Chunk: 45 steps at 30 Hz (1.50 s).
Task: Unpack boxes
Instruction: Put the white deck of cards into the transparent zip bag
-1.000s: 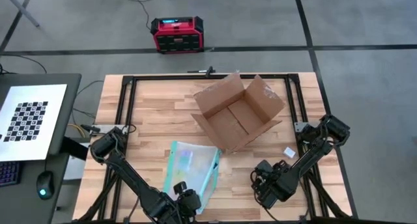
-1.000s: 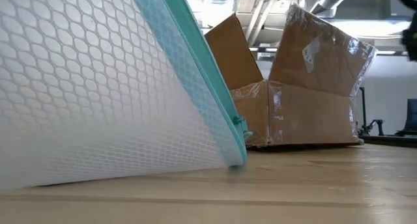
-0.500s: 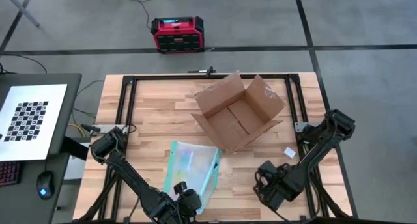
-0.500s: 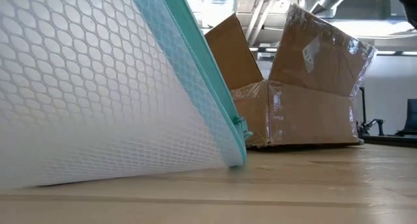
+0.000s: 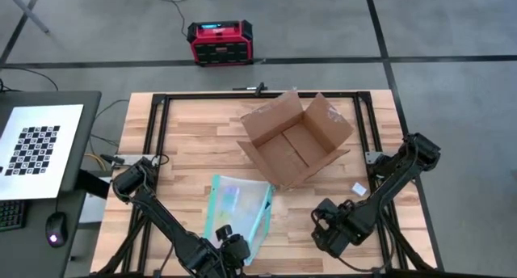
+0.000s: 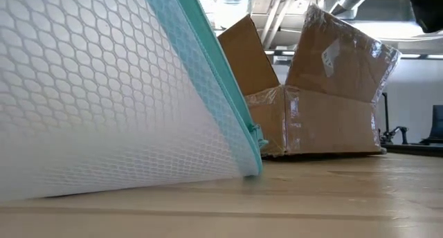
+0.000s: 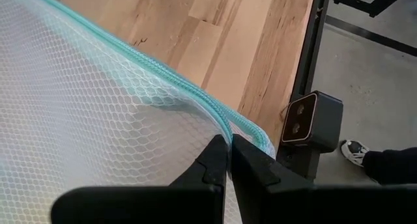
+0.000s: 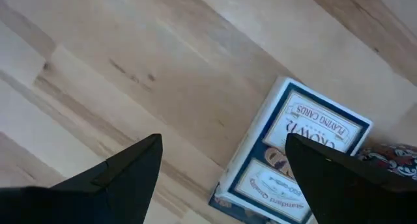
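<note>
Shut jaws of the left gripper pinch the mesh pouch; the right gripper, spread wide over a card deck, seemingly must descend and close, the box apparently emptied.

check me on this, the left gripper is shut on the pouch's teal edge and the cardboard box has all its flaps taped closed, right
Not quite. The high view shows the cardboard box with its flaps open and the inside bare. The rest holds: in the left wrist view the left gripper is shut on the pouch's teal edge.

Bare tabletop lies between the right fingers. A card pack sits just beside one. The pouch crowds the left fingers.
</note>
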{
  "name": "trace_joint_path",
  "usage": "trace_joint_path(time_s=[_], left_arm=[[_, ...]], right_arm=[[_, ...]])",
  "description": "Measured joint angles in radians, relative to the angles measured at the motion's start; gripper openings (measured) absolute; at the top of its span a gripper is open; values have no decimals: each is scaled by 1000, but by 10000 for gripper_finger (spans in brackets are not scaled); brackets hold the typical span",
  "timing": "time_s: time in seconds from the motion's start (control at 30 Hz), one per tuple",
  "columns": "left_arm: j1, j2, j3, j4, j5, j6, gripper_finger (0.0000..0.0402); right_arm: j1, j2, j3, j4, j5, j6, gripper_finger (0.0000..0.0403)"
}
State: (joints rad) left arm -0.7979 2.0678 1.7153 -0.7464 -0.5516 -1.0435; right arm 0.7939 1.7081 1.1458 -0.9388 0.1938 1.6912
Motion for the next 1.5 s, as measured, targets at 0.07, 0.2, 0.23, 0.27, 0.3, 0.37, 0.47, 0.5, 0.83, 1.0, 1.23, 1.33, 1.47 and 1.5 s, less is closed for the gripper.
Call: trace_joint_path(time_s=[0.07,0.2,0.23,0.27,0.3,0.37,0.47,0.5,0.83,1.0,1.23,1.33,1.47,1.5], left_arm=[[0,0,0,0,0,0,0],[2,0,0,0,0,0,0],[2,0,0,0,0,0,0],[2,0,0,0,0,0,0],[2,0,0,0,0,0,0],[3,0,0,1,0,0,0],[4,0,0,2,0,0,0],[4,0,0,2,0,0,0],[4,0,0,2,0,0,0],[4,0,0,3,0,0,0],[4,0,0,3,0,0,0],[4,0,0,3,0,0,0],[5,0,0,3,-1,0,0],[6,0,0,3,-1,0,0]], right_arm=[[0,0,1,-34,16,36,317],[34,4,-2,-114,20,104,317],[49,6,-2,-120,21,117,317],[63,6,-2,-136,22,133,317],[75,6,-2,-152,24,158,318],[101,6,-3,-182,53,231,327],[131,6,-21,-201,78,304,371],[134,6,-27,-196,74,315,385],[102,13,-89,-7,68,286,377],[83,13,-88,-53,70,313,377],[81,48,-87,-47,69,349,378],[79,85,-86,-50,45,352,378],[73,108,-83,-67,2,350,378],[73,108,-82,-68,-2,351,378]])
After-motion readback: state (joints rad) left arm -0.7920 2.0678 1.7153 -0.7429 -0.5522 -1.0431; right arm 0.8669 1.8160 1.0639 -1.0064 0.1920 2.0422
